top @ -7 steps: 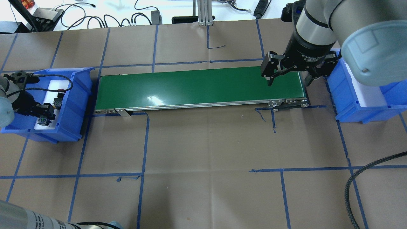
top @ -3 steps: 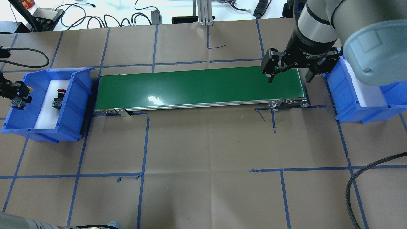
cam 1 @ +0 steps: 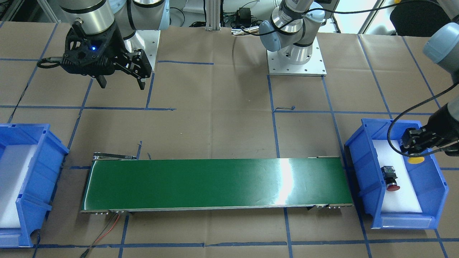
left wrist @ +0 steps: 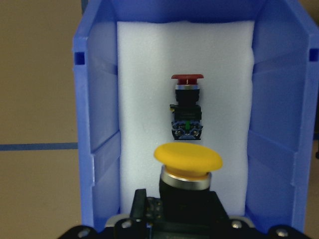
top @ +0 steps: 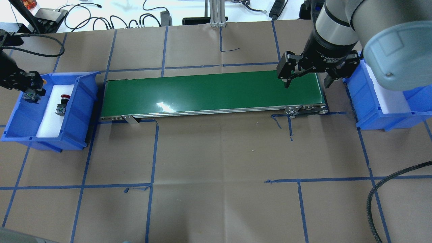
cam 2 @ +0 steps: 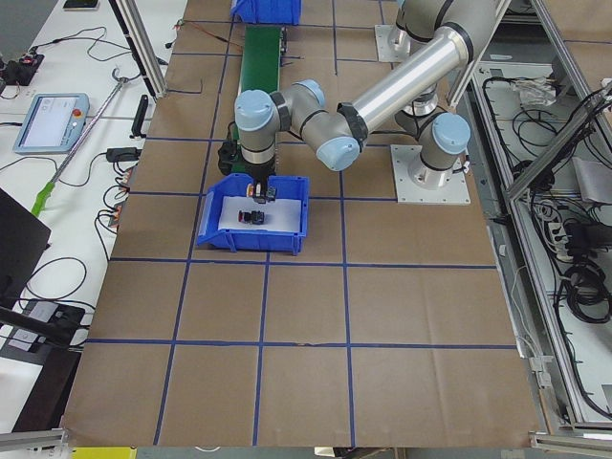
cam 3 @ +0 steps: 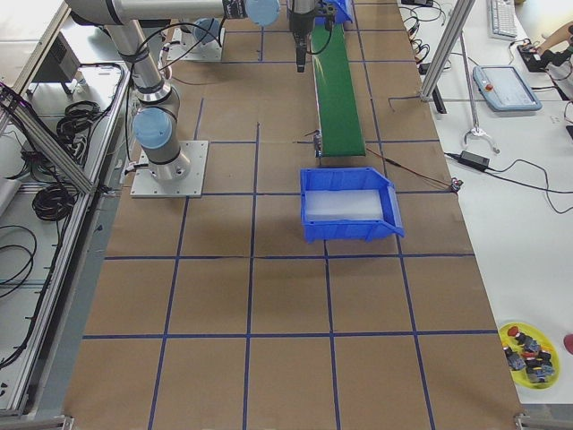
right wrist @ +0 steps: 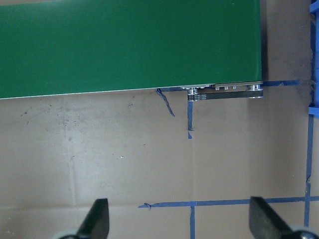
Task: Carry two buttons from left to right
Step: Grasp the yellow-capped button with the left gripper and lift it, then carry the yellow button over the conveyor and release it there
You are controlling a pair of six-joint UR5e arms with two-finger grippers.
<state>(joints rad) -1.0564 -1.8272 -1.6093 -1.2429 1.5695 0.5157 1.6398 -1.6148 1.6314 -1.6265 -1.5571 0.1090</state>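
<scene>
Left wrist-mounted view: the left gripper (left wrist: 187, 219) pinches the black body of the yellow mushroom-capped push-button (left wrist: 188, 158), held above the blue plastic bin (left wrist: 97, 149). Beyond its fingertips, the red-capped push-button (left wrist: 187, 107) lies on the white foam liner (left wrist: 144, 99). The right gripper (top: 307, 83), fingers spread wide, hangs near the end of the green conveyor belt (top: 202, 91).

A robotics lab: a paper-covered table (top: 216, 152) gridded with blue tape (top: 84, 186), a teach pendant (cam 3: 507, 87), loose cables (cam 3: 40, 199).

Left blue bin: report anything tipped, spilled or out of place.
Nothing is spilled or damaged. The red button lies on its side in the blue bin; the left gripper holds the yellow button above it.
</scene>
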